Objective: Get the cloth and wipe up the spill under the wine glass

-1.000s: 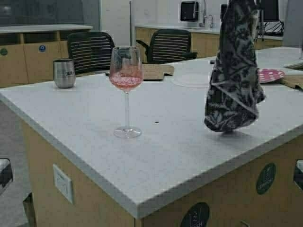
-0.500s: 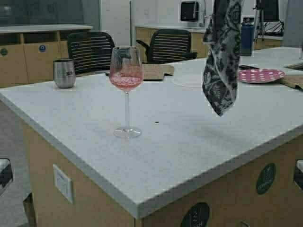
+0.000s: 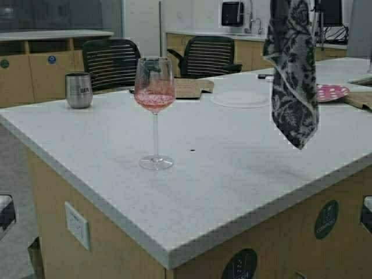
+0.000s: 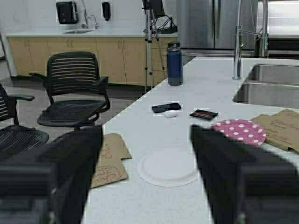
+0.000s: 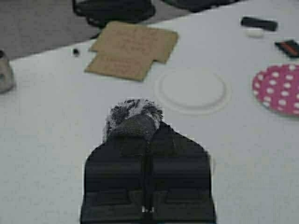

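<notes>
Hanging cloth [image 3: 293,75]: dark leafy print, pinched tight by the right tool [image 5: 134,122].
Room: bare tabletop [image 3: 232,168] near wine glass [image 3: 155,110].
Left tool [image 4: 145,177]: wide apart, nothing held.

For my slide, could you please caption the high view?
Floral cloth hangs above the counter, right of the wine glass.

Office kitchen/break rm — island counter [image 3: 232,174] w/ sink [image 4: 271,88], fridge [image 4: 210,23], mesh office chairs [image 4: 74,88].
</notes>
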Motion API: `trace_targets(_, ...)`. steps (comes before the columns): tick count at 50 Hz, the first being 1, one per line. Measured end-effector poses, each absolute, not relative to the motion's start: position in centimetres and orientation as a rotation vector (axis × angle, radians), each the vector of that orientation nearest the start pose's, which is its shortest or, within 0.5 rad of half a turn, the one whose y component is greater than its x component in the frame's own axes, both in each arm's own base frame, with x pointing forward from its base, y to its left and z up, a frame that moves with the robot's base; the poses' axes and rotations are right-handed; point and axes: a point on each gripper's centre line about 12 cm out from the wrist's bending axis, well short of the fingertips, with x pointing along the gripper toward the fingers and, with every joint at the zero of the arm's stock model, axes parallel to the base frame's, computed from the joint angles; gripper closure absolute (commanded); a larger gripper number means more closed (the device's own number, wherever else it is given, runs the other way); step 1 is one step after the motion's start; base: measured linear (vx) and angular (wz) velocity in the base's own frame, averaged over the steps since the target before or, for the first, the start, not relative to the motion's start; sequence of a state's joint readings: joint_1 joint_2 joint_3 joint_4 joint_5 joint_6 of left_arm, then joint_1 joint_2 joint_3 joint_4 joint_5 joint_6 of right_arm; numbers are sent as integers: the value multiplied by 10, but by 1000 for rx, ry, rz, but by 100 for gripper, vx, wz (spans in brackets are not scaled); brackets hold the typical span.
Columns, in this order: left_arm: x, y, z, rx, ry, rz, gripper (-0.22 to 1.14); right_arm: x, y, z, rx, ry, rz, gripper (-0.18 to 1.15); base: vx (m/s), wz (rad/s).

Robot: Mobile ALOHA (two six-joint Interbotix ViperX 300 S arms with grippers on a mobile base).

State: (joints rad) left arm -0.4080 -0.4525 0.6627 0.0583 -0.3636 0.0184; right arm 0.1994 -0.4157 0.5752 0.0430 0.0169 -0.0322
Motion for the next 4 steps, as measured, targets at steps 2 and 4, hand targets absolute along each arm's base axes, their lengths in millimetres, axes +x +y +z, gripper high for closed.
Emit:
trace_targets(2,304,-134,379,46,-171,-422,-1,339,69,355,-9,181,199,91,0,0)
trace_targets(4,304,-134,379,45,-174,-420,-1,338,68,353,-10,181,199,91,0,0)
